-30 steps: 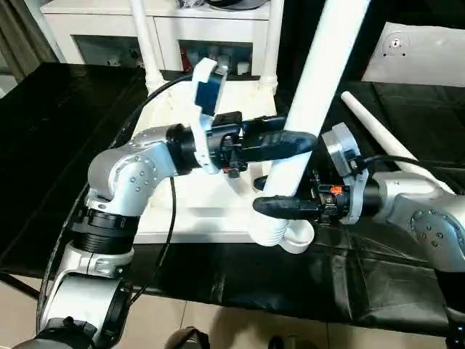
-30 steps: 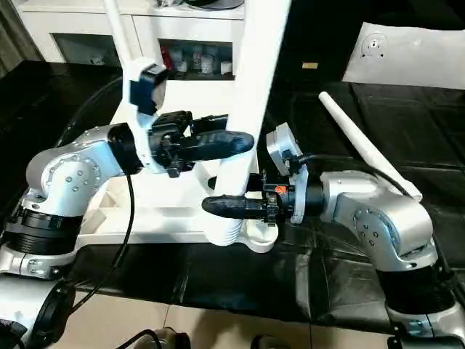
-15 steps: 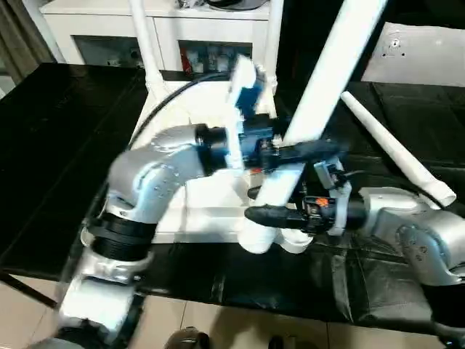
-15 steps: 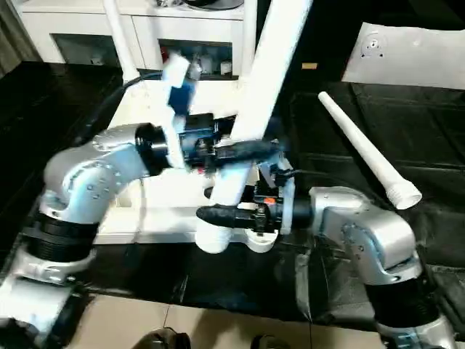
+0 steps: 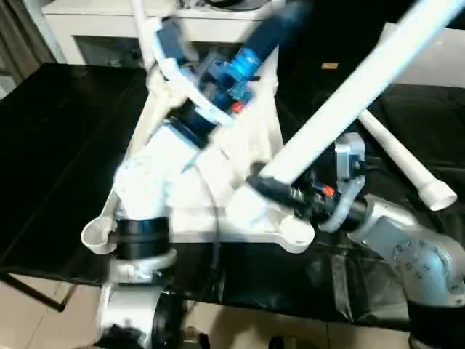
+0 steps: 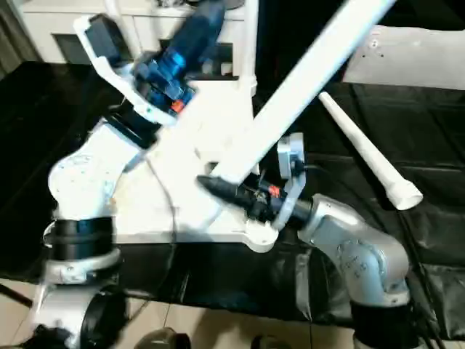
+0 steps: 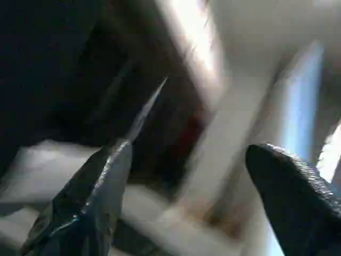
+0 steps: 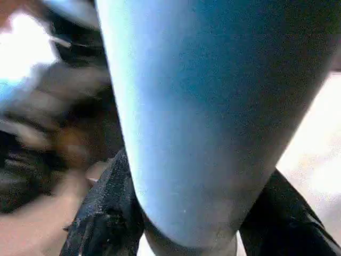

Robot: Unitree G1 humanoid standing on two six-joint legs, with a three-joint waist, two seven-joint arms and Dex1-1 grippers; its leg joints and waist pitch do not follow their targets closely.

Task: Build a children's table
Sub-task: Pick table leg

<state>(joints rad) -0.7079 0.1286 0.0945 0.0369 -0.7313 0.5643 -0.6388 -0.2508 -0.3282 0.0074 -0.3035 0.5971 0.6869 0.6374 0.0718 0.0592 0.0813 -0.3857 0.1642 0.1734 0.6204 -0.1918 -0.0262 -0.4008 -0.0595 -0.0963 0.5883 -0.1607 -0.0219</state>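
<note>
The white tabletop [image 5: 182, 218] lies underside up on the black cover, with round sockets at its near corners [image 5: 294, 234]. Two legs [image 6: 251, 43] stand in its far corners. My right gripper [image 5: 270, 187] is shut on a third leg [image 5: 349, 94] close to its thick lower end. That leg leans steeply to the right above the near right socket. In the right wrist view the black fingers [image 8: 106, 213] press both sides of the leg [image 8: 202, 106]. My left gripper [image 6: 207, 14] is raised toward the back, open and empty, with its fingers [image 7: 85, 202] spread wide. Another leg [image 6: 363, 149] lies at the right.
A white cabinet [image 5: 94, 29] with glass doors stands behind the table. A flat white board [image 6: 429, 58] lies at the back right. The black cover [image 5: 58, 145] ends at the near edge, with floor below.
My left gripper opened, let go of the leg, and swung up toward the back. The leg in my right gripper tipped further right, and its lower end shifted left.
</note>
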